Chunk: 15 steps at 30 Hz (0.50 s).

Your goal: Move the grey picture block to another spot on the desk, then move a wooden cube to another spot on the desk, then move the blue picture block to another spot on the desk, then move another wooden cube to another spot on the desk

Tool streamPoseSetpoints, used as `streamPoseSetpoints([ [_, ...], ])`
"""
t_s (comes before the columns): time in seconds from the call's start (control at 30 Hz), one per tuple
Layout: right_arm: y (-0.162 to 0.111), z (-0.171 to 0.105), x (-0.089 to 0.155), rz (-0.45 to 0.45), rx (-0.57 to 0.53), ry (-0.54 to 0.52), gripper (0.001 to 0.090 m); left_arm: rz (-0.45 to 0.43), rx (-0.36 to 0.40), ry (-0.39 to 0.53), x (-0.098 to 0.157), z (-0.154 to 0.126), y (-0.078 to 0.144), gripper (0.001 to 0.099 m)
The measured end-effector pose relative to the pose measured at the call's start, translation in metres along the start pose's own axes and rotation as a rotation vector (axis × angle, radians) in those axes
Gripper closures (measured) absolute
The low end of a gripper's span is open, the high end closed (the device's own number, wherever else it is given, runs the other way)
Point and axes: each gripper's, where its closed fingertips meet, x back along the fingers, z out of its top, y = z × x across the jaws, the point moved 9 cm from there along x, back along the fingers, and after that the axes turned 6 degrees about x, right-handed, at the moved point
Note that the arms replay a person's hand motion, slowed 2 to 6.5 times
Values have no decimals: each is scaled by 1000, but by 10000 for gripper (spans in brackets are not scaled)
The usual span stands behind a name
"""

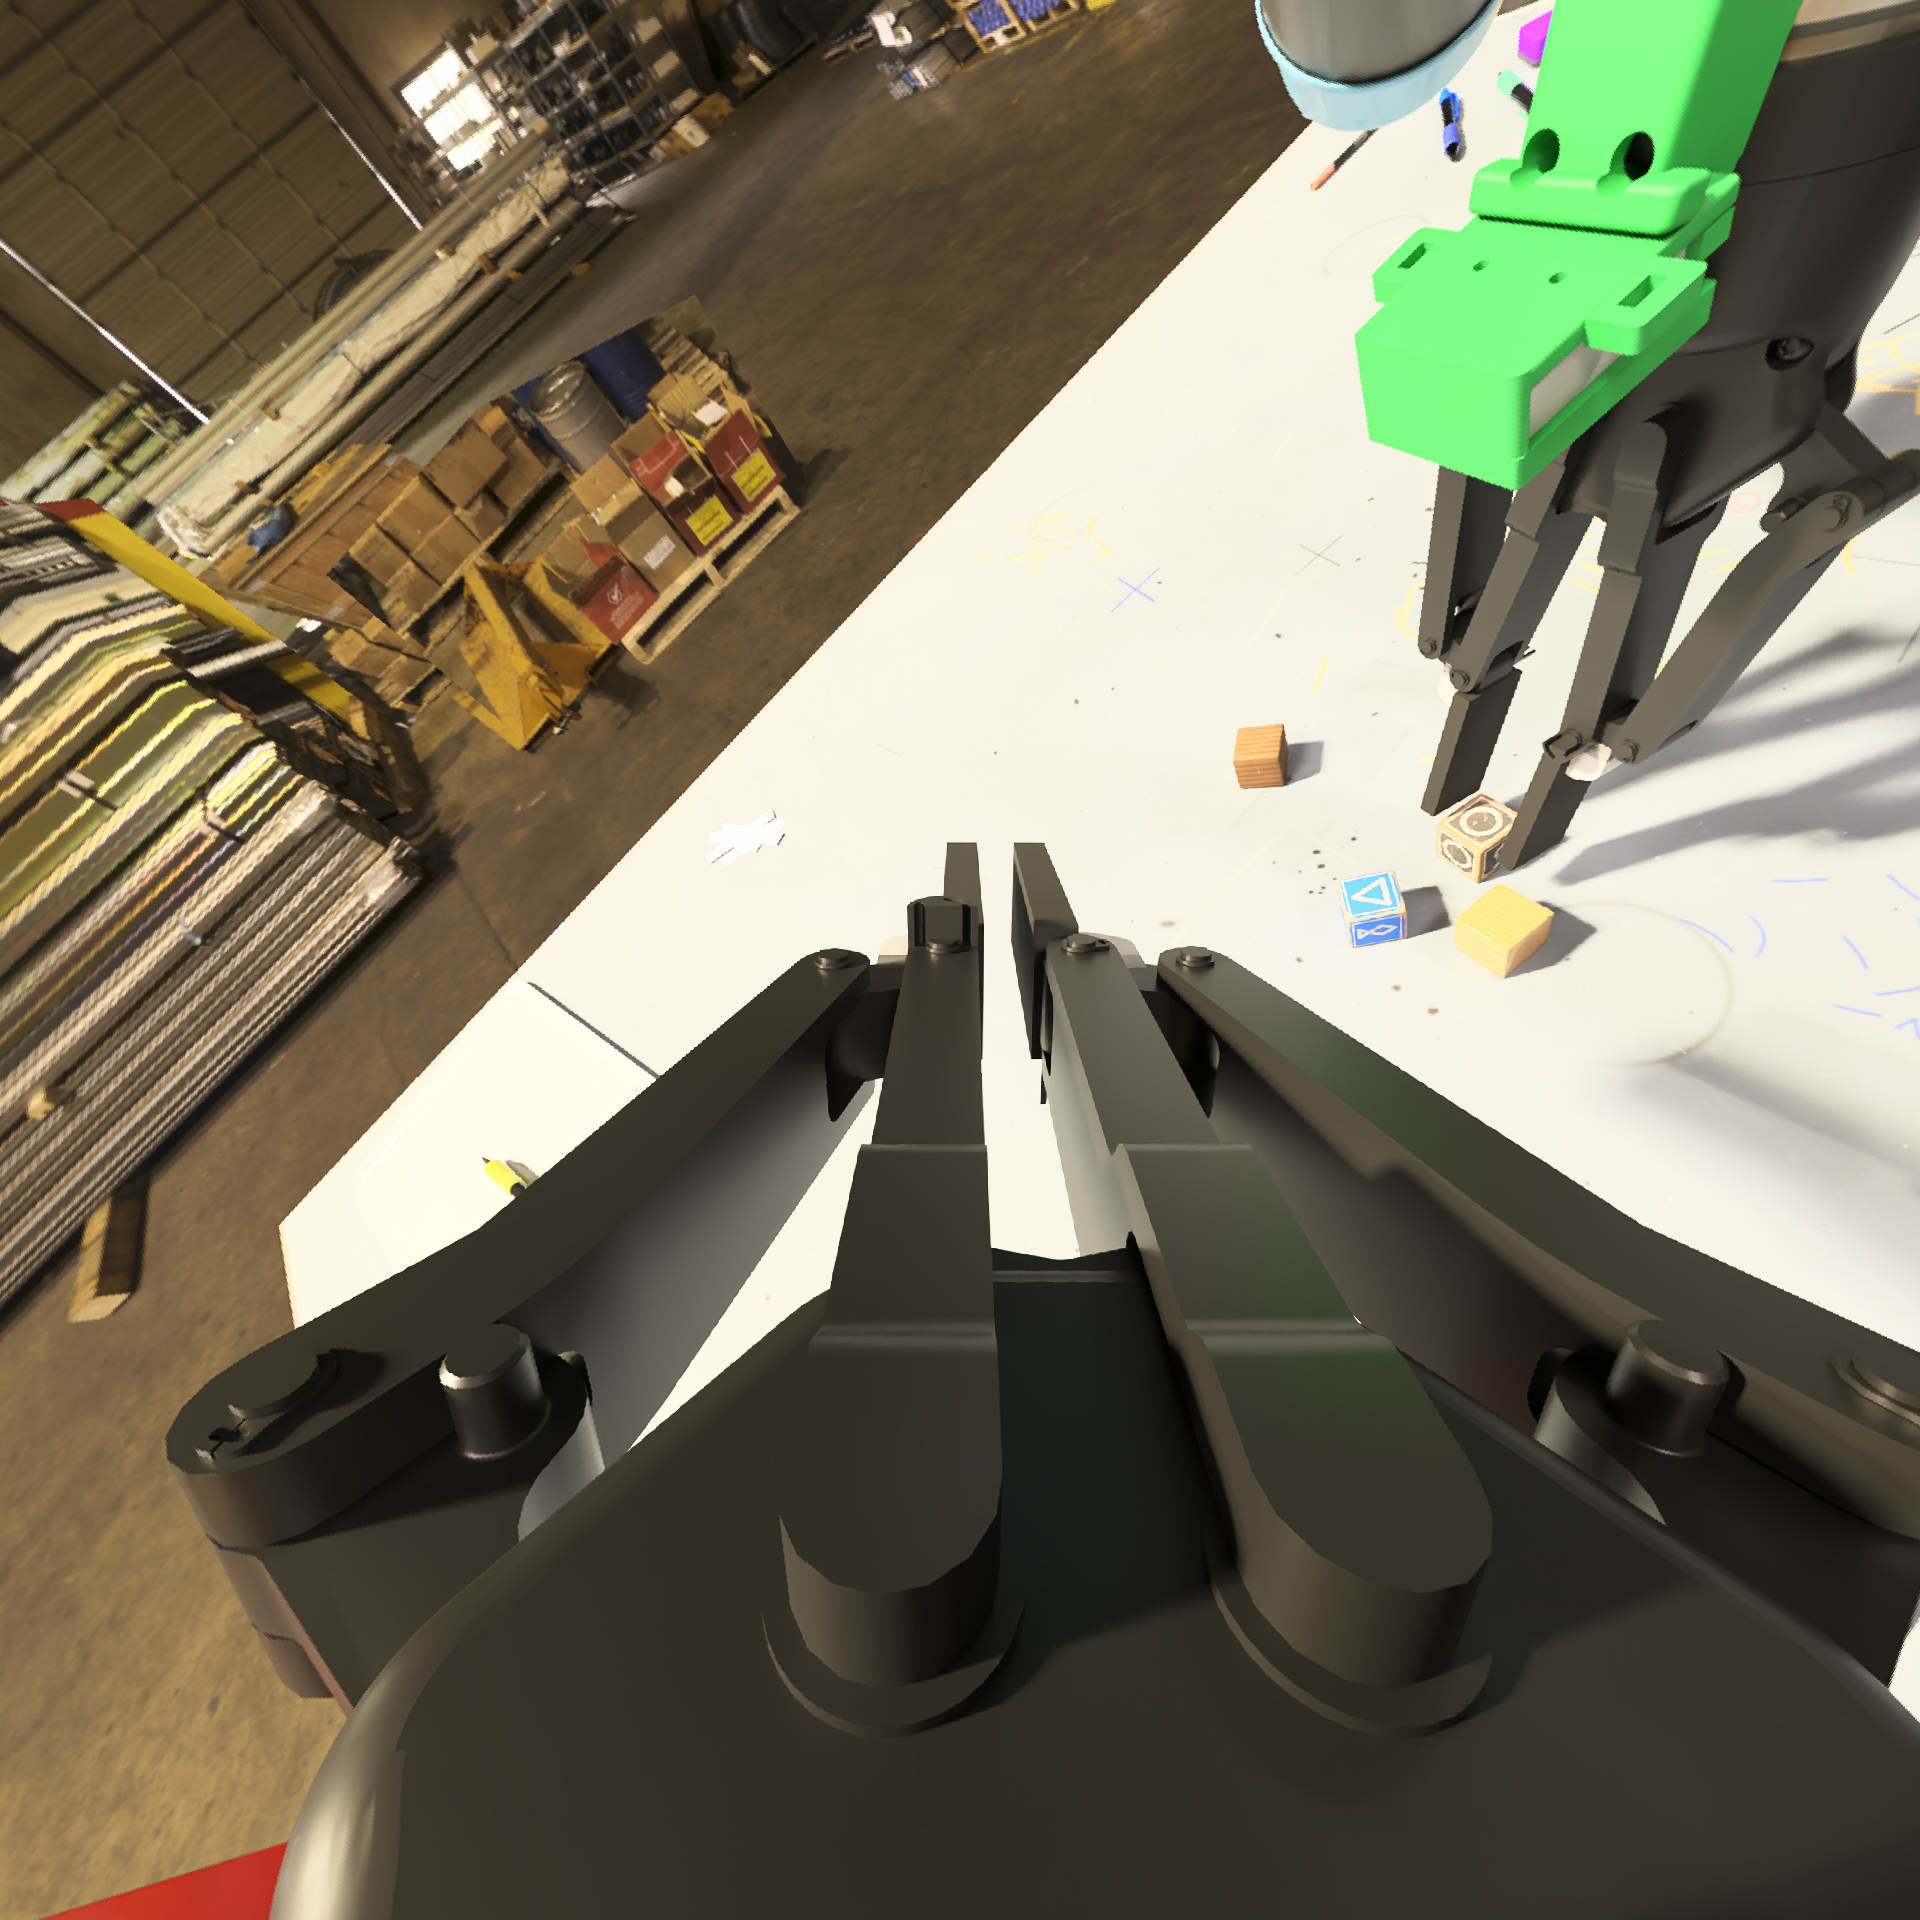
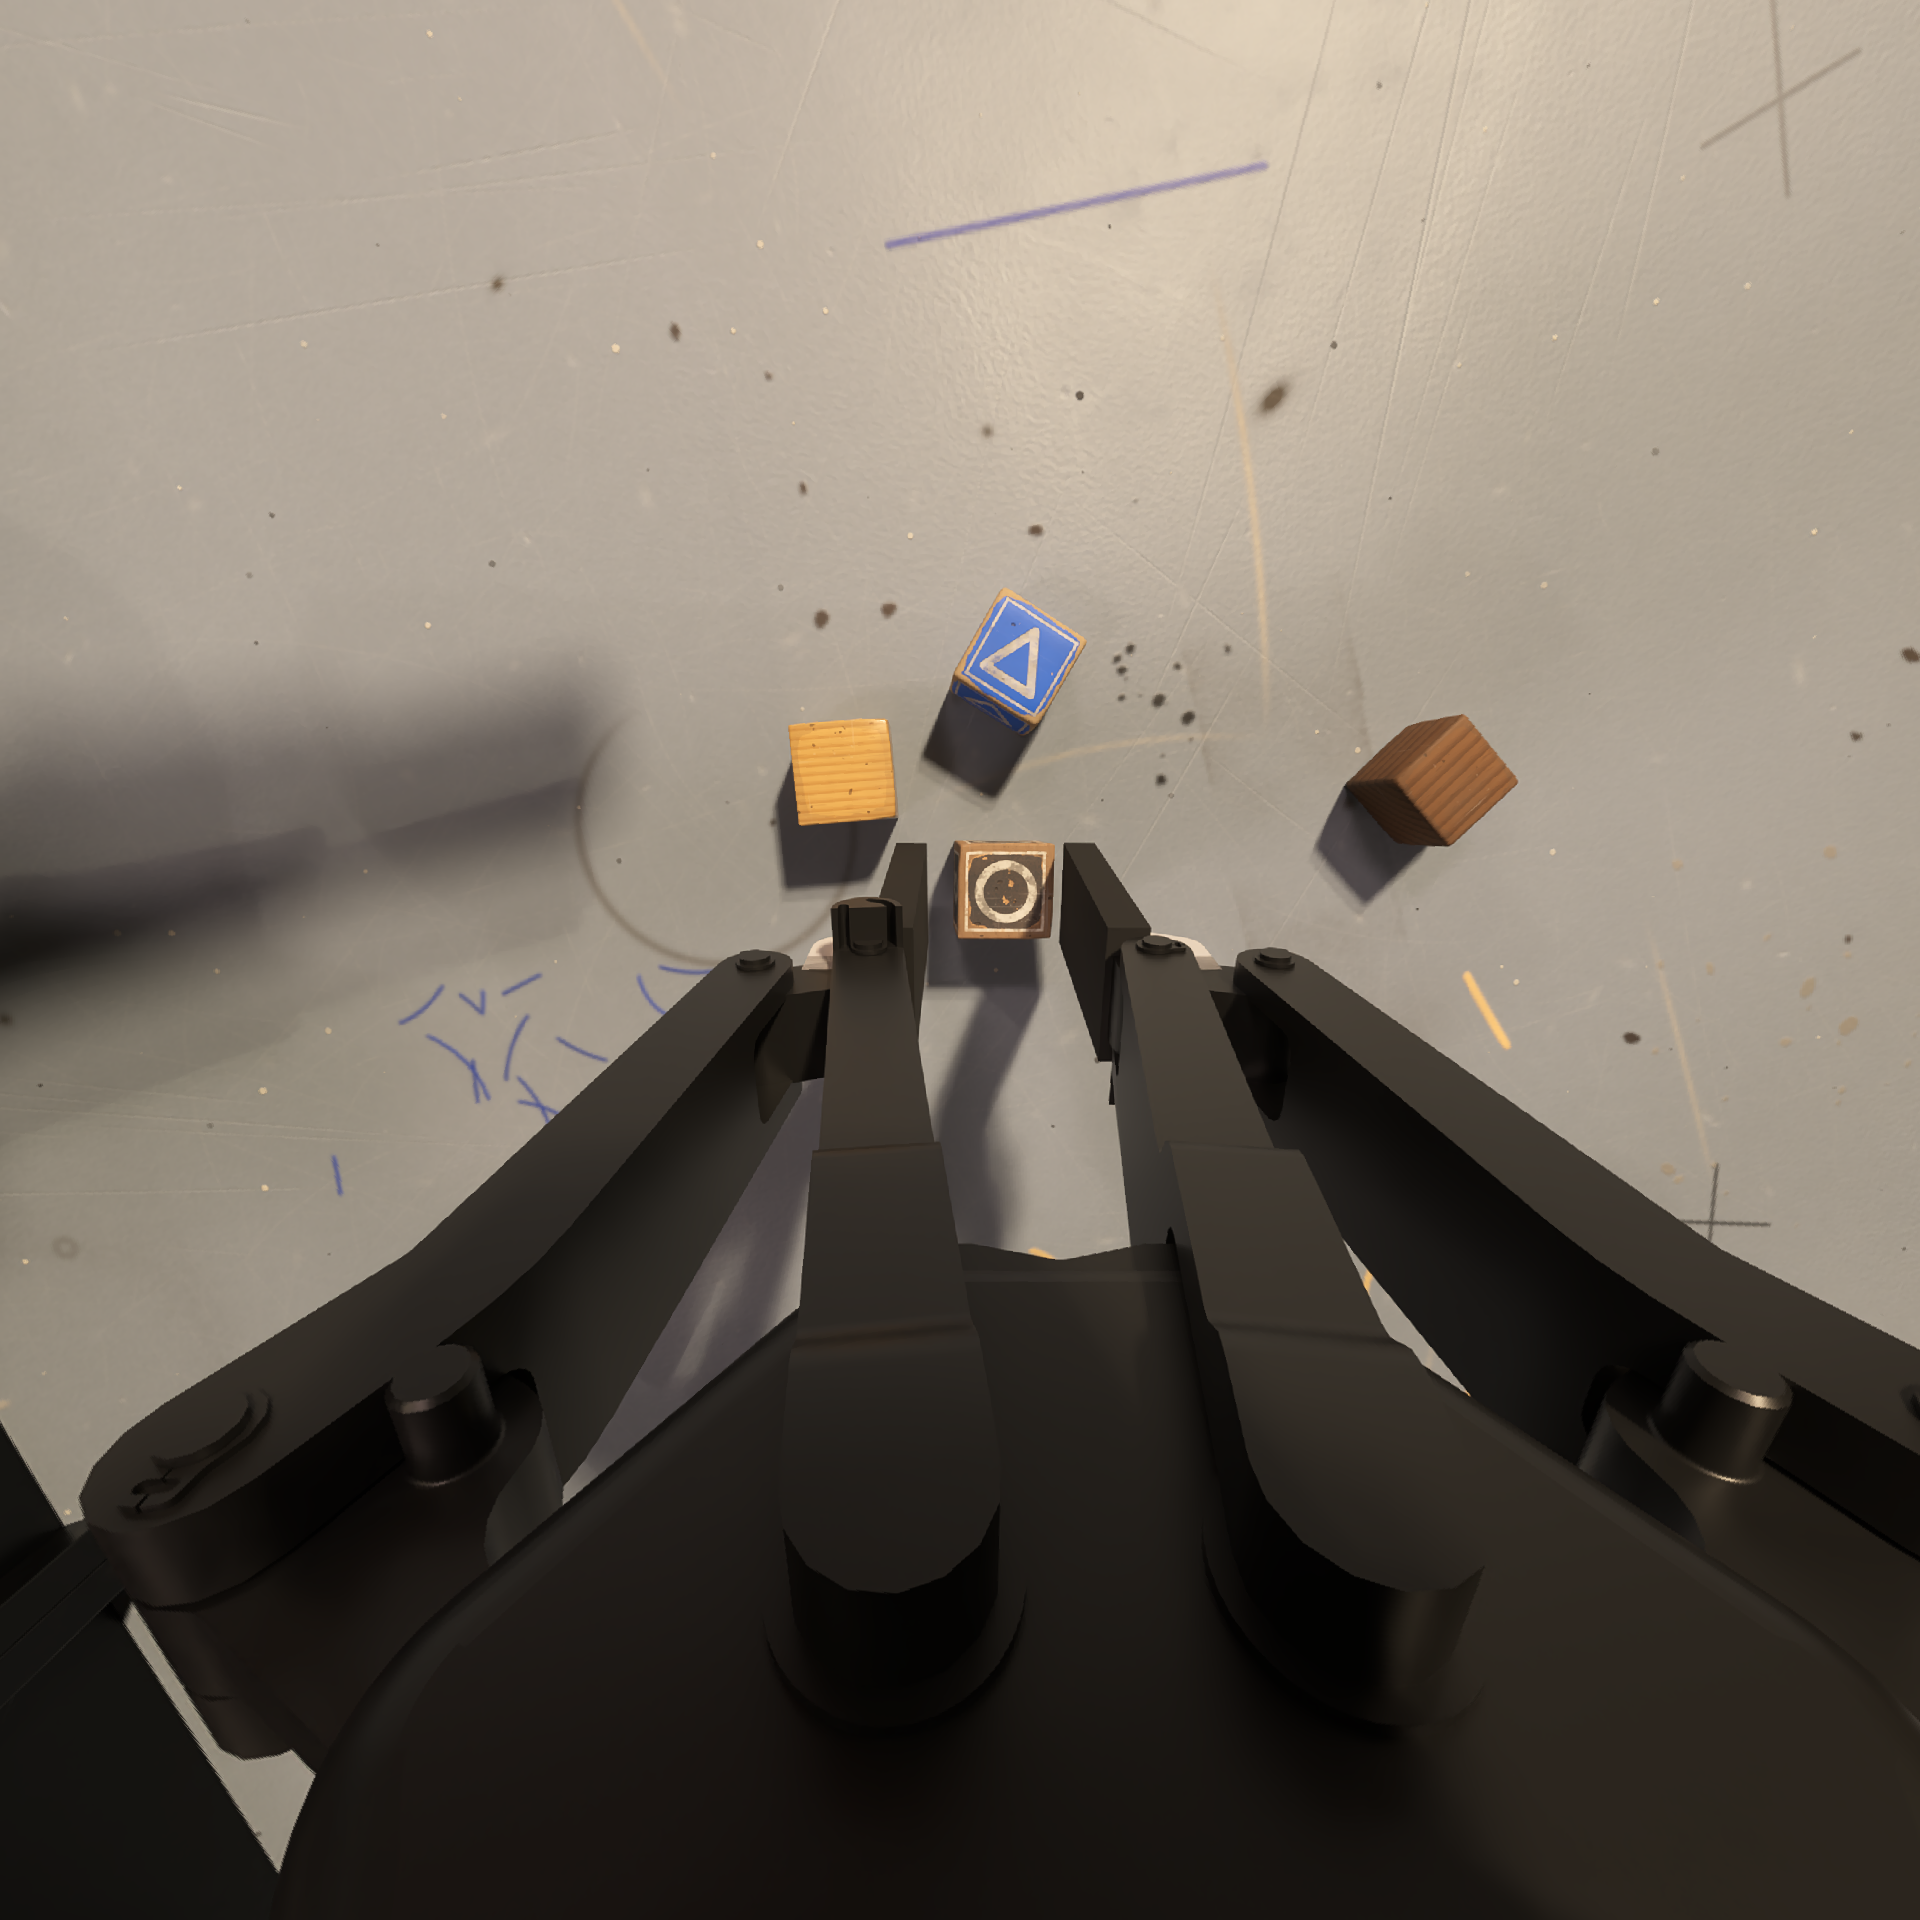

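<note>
The grey picture block (image 2: 1004, 889) sits on the white desk (image 2: 416, 416) between the fingertips of my right gripper (image 2: 992, 862), which is open with a narrow gap on each side. The blue picture block (image 2: 1018, 660) lies just beyond it. A pale yellow wooden cube (image 2: 842, 771) is to the left and a brown wooden cube (image 2: 1434, 779) to the right. The left wrist view shows the right gripper (image 1: 1486, 821) over the grey block (image 1: 1475, 836), with the blue block (image 1: 1374, 909), the yellow cube (image 1: 1501, 928) and the brown cube (image 1: 1260, 755). My left gripper (image 1: 995, 862) is shut and empty, held above the desk (image 1: 1039, 675).
The desk's edge runs diagonally in the left wrist view, with warehouse floor and pallets (image 1: 623, 499) beyond. Markers (image 1: 1449, 123) lie at the desk's far end and a yellow pen (image 1: 506, 1174) near the close corner. The right arm's green mount (image 1: 1538, 312) hangs over the blocks.
</note>
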Motion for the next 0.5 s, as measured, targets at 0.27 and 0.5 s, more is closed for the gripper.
streamPoseSetpoints([
  [0.27, 1, 2, -7, 0, -2, -26, 579, -1, 0, -9, -2, -1, -1, 908],
  [0.5, 2, 1, -9, 6, -11, -40, 653, -1, 2, -16, -3, -2, -2, 907],
])
